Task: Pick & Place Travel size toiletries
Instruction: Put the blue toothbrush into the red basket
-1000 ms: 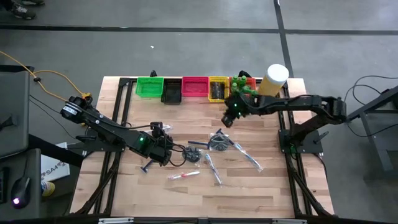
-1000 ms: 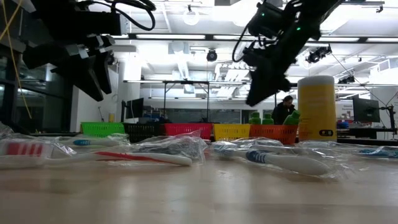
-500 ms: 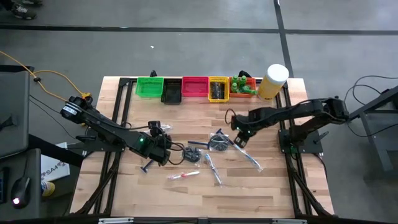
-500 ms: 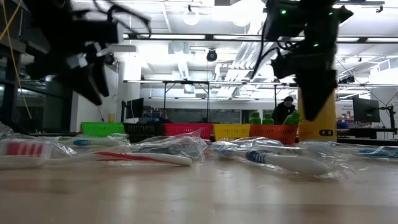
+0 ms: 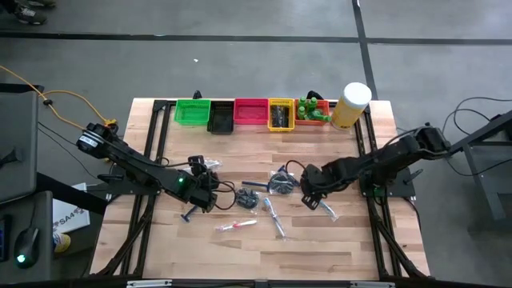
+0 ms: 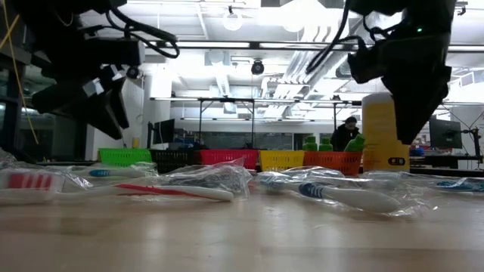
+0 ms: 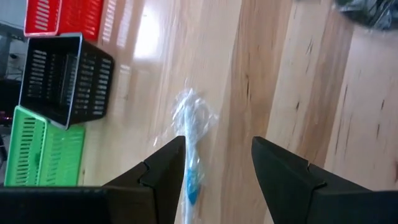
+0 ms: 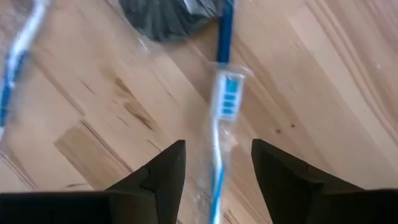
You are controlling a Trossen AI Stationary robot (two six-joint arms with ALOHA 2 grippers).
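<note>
**Wrapped toothbrushes under both grippers, nothing held**

Right gripper (image 8: 214, 171) hangs low over the table's right-centre, fingers part open with nothing between them. Directly beneath it, in my right wrist view, lies a blue-and-white toothbrush (image 8: 222, 118) in a clear wrapper, its handle running lengthwise through the gap, its far end up near a dark round disc (image 8: 165, 15).

Left gripper (image 7: 214, 171) sits over the left-centre of the table, also part open and empty. A blue toothbrush in crinkled clear wrap (image 7: 191, 146) lies along its gap, nearer one finger.

Handling, as I judge it: these are light and thin. The handle is stiff, but the film is loose and slick, so fingers closing on wrapper alone could let the brush slide or swing. I'd close across the handle at mid-length, not on the head and not on the puffed end of the wrap. Each lies flat on the wood, so the fingertips must come down almost to the surface.

More wrapped pieces are scattered mid-table, including a pink toothbrush (image 5: 237, 226) towards the near edge.

Containers along the far edge, left to right in the high view:
- green bin (image 5: 192, 111): looks empty.
- black bin (image 5: 221, 117): contents cannot tell.
- red bin (image 5: 250, 112): looks empty.
- yellow bin (image 5: 281, 114): dark items inside, likely combs.
- orange bin (image 5: 323, 106): small green bottles (image 5: 309, 111).

A pale-yellow cylinder (image 5: 352, 105) stands beside the orange bin.
</note>
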